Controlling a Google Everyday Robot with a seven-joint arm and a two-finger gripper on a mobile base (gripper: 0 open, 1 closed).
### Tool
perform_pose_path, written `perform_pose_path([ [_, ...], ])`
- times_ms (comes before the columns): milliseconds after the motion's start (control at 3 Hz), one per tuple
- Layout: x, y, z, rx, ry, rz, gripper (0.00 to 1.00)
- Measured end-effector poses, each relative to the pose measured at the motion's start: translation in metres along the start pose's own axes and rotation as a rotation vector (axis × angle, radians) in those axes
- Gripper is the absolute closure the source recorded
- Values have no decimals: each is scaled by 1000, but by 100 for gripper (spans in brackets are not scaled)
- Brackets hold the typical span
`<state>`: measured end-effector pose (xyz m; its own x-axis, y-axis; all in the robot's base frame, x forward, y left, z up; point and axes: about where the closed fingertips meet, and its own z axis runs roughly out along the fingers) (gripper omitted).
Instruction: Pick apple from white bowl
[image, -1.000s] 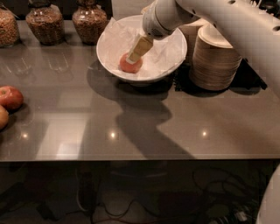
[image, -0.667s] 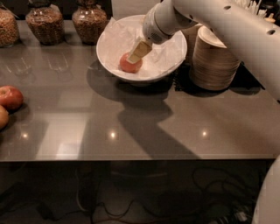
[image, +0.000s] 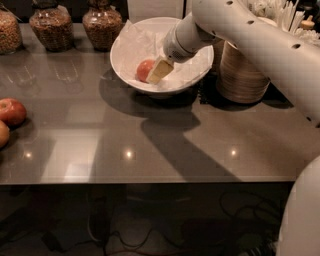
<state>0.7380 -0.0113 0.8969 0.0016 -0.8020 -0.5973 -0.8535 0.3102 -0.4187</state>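
The small orange-red apple (image: 144, 70) lies in the wide white bowl (image: 116, 59), which is lined with crumpled white paper, at the back middle of the dark table. My gripper (image: 158, 71) reaches down into the bowl from the upper right. It sits against the apple's right side and covers part of it. The white arm runs up and off to the right.
A darker red apple (image: 11, 111) and a yellowish one (image: 2, 134) lie at the table's left edge. Three glass jars (image: 50, 27) stand at the back left. Stacked beige paper bowls (image: 245, 75) stand right of the white bowl. The table's front edge (image: 150, 181) runs across below.
The arm has swung so it enters from lower on the right. Less of the apple now shows to the left of the gripper. The bowl has not moved.
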Motion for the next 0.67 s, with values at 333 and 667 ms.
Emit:
perform_pose_path([
  [333, 4, 4, 16, -26, 0, 14, 20],
  [667, 2, 4, 31, -40, -15, 19, 20],
])
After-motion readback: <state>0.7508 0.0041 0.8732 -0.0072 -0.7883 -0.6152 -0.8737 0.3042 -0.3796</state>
